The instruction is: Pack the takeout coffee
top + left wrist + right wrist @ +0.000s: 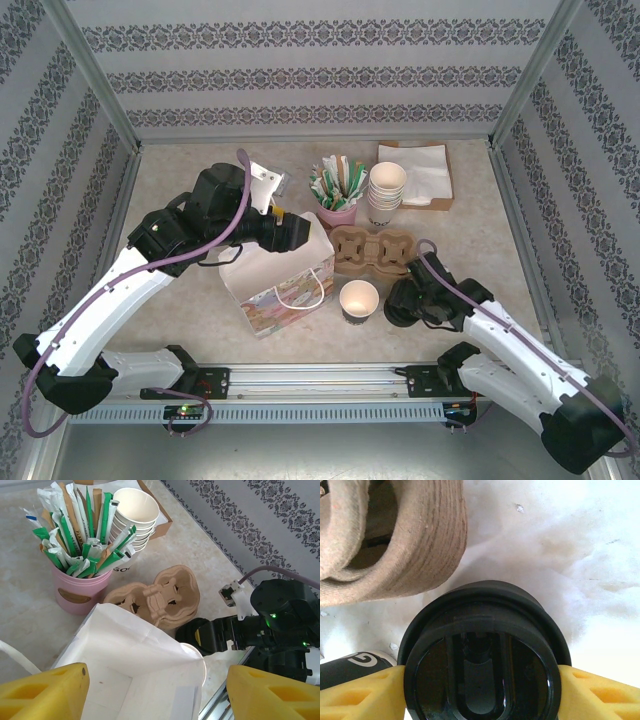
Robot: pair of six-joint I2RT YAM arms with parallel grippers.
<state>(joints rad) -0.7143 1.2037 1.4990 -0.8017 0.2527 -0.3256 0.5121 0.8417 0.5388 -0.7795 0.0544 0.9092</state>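
**Fig. — Bench from above, with both wrist views.** Your coffee cup stands upright and lidless close to the near edge of the bench, a little right of centre. It is a cream cup with a dark band. In the right wrist view, one white letter shows on that band, reading as a "G". The rest of the print is out of sight.

Just to the cup's right is the black lid, a round lid with a raised oblong in its middle. Your right claw is closing on it, still more than half open. Its yellow pads are at the rim on both sides. Whether the lid rests on the bench or is lifted cannot be told.

Just behind cup and lid lies a brown pulp cup carrier. To the cup's left stands a white paper bag, its mouth open upward. The coloured print low on its side is too small to read.

Your left claw hovers over the bag's mouth, spread wide and holding nothing.

Towards the far edge stands a pink pot of wrapped straws, whose green-and-white wrappers carry print too fine to read. Beside the pot is a stack of cups; the letters "GO" show low on it in the left wrist view. A tray of white napkins lies behind the stack.
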